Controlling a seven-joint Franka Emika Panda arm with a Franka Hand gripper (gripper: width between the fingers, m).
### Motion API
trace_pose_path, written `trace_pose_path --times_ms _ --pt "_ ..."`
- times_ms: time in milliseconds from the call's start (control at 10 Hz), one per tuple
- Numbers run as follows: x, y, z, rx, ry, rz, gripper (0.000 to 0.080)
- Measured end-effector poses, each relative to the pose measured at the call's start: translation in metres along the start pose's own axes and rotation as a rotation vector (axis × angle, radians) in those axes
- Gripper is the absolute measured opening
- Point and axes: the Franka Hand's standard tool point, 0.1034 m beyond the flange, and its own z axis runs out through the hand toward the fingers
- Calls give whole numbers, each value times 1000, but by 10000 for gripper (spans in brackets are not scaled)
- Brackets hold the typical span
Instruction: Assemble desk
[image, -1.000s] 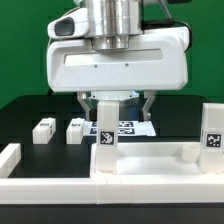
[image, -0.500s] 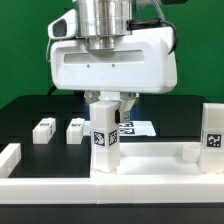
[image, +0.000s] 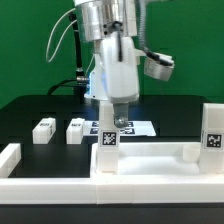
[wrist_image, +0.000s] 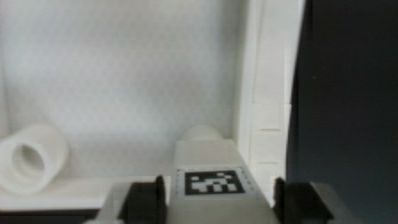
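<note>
Wrist view, close in: tool (wrist_image: 217, 202) clamped on upright leg (wrist_image: 210, 160), round hole (wrist_image: 25, 165) in tabletop (wrist_image: 125, 80) nearby; exterior view alone: two loose legs (image: 42, 129) (image: 75, 129) on counter (image: 25, 108)

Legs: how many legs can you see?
4. Two legs lie on the black table. One stands on the tabletop at the exterior view's right. The last leg stands at its other end, between the jaws. None seems hidden.

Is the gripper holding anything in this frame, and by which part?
Yes. The gripper holds an upright leg by its upper end, with the jaws closed on opposite sides.
</note>
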Motion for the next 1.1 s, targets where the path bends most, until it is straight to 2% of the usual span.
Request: trace_pose_path --times_ms 100,200,300,400,500,600,700,1000,1100 --pt "0 0 0 0 0 12 291" --pt "0 0 0 0 0 -7 368" --pt "1 0 0 0 2 -89 368" --pt "4 0 -2 8 6 -272 532" --pt "6 1 -2 9 10 -455 532" --pt "5 3 -2 -7 12 -651 623" --pt "4 7 0 -31 5 -800 643" --pt "7 7 0 -35 12 -975 649" --pt "11 5 -2 -39 21 -1114 649"
